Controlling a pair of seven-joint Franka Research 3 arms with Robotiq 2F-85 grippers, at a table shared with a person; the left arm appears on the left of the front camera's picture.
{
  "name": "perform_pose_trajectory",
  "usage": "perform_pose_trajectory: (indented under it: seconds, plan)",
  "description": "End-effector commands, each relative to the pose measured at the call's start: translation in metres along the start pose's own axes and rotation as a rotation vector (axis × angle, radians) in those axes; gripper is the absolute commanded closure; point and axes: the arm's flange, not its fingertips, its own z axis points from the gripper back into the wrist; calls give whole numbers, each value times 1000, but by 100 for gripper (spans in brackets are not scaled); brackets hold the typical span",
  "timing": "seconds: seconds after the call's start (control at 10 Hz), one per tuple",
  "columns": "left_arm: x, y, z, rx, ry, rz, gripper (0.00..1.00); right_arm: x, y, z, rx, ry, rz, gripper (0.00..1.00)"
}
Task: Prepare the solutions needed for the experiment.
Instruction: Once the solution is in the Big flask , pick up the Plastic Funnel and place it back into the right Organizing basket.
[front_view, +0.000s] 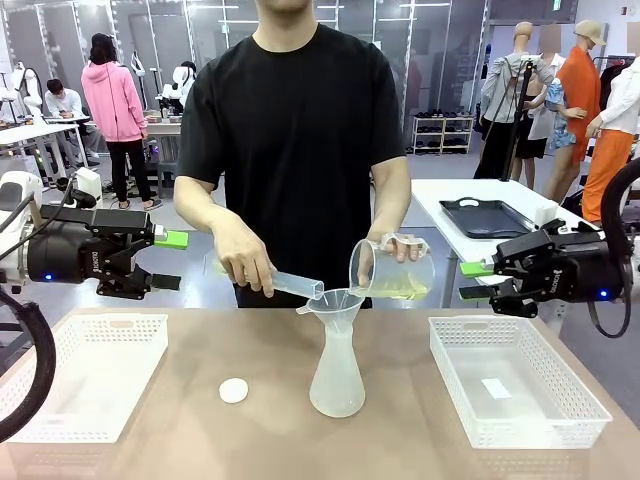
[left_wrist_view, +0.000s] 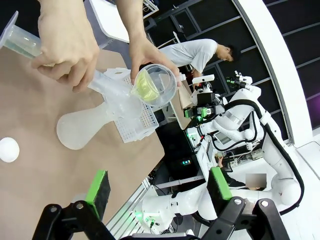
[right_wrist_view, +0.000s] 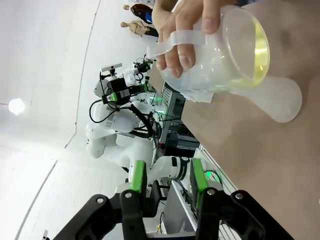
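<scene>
A: Frosted flask (front_view: 337, 385) stands mid-counter (front_view: 230, 445), funnel (front_view: 338, 300) in its neck. A person's hand (front_view: 400, 245) tips a beaker (front_view: 385, 270) of yellow-green solutions (front_view: 400, 291) over it.
B: Claws?
A: Left claw (front_view: 168, 261) spread wide, right claw (front_view: 476, 280) half spread, both empty.
B: Grip?
A: Probably light, slick, tippy. Pinch the narrow neck.

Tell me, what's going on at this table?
A person across the table is doing the work. One hand tilts a measuring cylinder and the other tilts a handled beaker of yellow-green liquid, both over a funnel sitting in a frosted flask. The robot's left hand and right hand hover open off to the sides, holding nothing.
</scene>
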Motion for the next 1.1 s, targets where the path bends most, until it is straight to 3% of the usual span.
perform_pose_trajectory:
  seconds: [0.0,1.0]
  plan:
    - [0,-3,0,7,-1,14,0,0,0,1,4,-10,-1,54]
    - [0,-3,0,7,-1,14,0,0,0,1,4,-10,-1,54]
